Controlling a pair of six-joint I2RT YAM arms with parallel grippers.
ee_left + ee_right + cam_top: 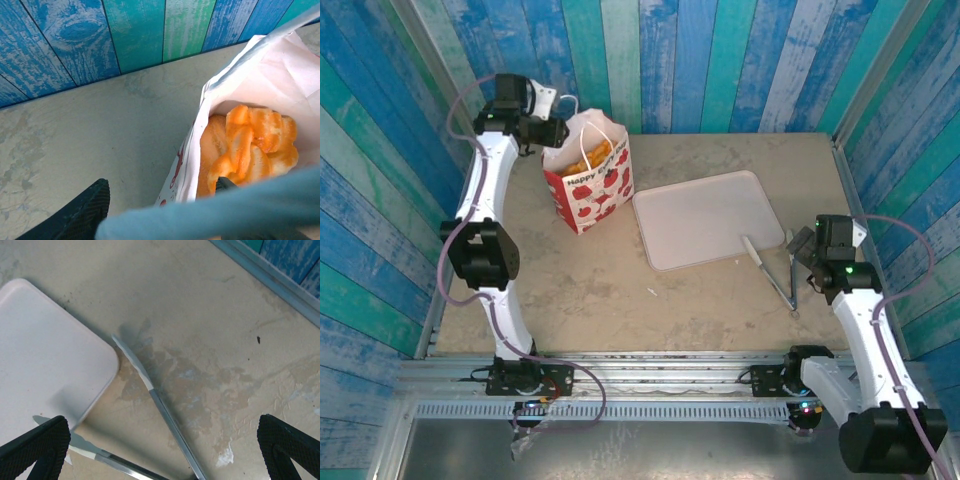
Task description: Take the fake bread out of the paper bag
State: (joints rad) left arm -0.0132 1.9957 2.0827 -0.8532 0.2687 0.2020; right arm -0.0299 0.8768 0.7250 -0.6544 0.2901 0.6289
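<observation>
The paper bag [590, 185] stands upright at the back left of the table, white with red apple prints, mouth open. Golden-orange fake bread [588, 156] fills it; the left wrist view shows several ridged pieces [250, 142] piled inside the bag [200, 130]. My left gripper [552, 130] is at the bag's left rim, open [160, 200]. One of its fingers [80, 212] is outside over the table, the other fingertip [226, 183] inside against the bread. My right gripper [800, 262] hangs open [162, 440] over the table at the right, holding nothing.
A pale tray [705, 215] lies in the middle right, its corner [45, 350] under my right gripper. Metal tongs [775, 280] lie beside it, their arms [170, 420] between my right fingers. A blurred pale band [225, 210] crosses the bottom of the left wrist view. Blue plank walls close behind the bag.
</observation>
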